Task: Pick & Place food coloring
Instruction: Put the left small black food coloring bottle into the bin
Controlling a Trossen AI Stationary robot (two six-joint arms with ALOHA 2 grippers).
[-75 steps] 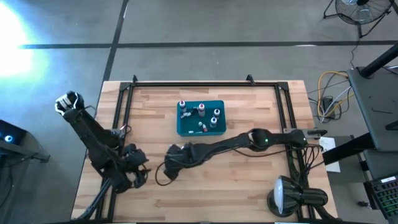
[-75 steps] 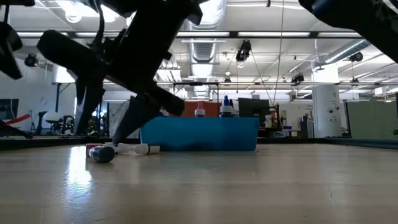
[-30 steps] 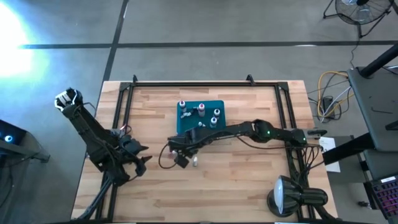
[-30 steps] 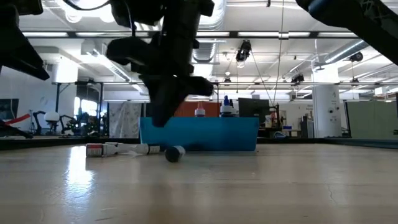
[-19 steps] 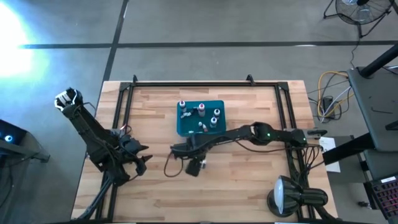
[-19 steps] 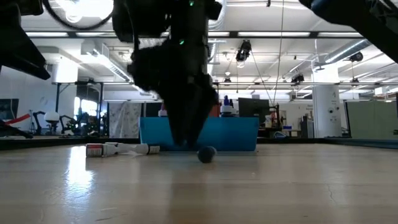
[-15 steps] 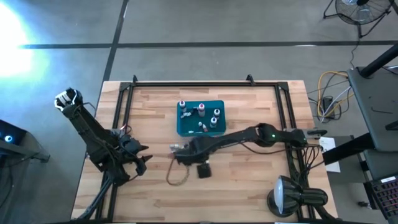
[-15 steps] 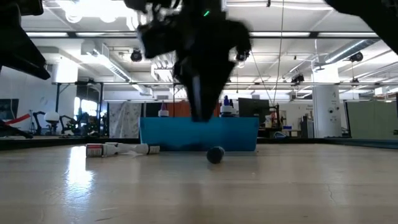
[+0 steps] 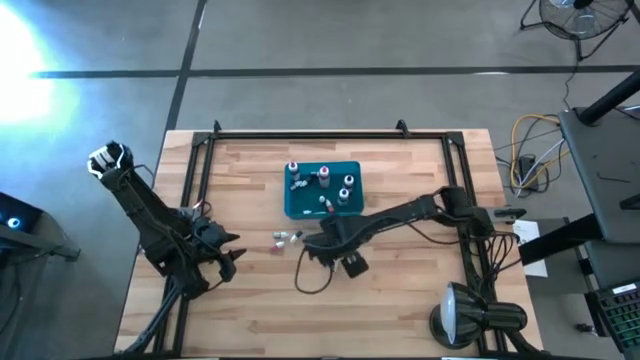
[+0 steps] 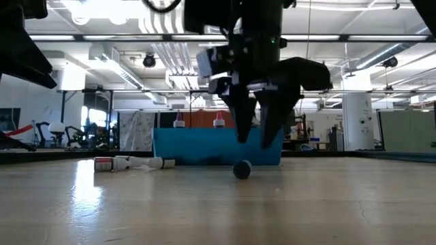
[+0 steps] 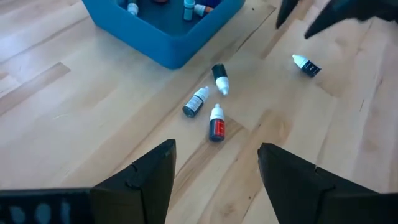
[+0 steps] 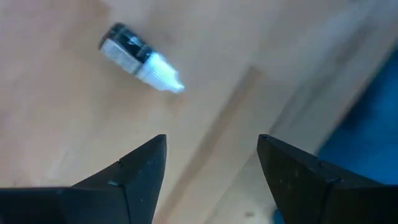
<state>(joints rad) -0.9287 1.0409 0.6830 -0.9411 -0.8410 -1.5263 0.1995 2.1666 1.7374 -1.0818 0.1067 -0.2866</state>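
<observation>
Bottle [image 12: 138, 56]: lies flat on the bench [image 9: 420, 300], just beside the bin [image 9: 322, 190].
Right pincer [image 10: 261, 139]: released, above the bottle, which lies ahead of its tips.
Left pincer [image 11: 214, 180]: released, farther off.

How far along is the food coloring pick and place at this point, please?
Done: several bottles sit in the teal bin. In hand: nothing is gripped; the right end effector hovers open above a dark bottle lying on the table. Left: that bottle plus three loose bottles lying beside the bin. The left end effector waits open near the table's left edge.
</observation>
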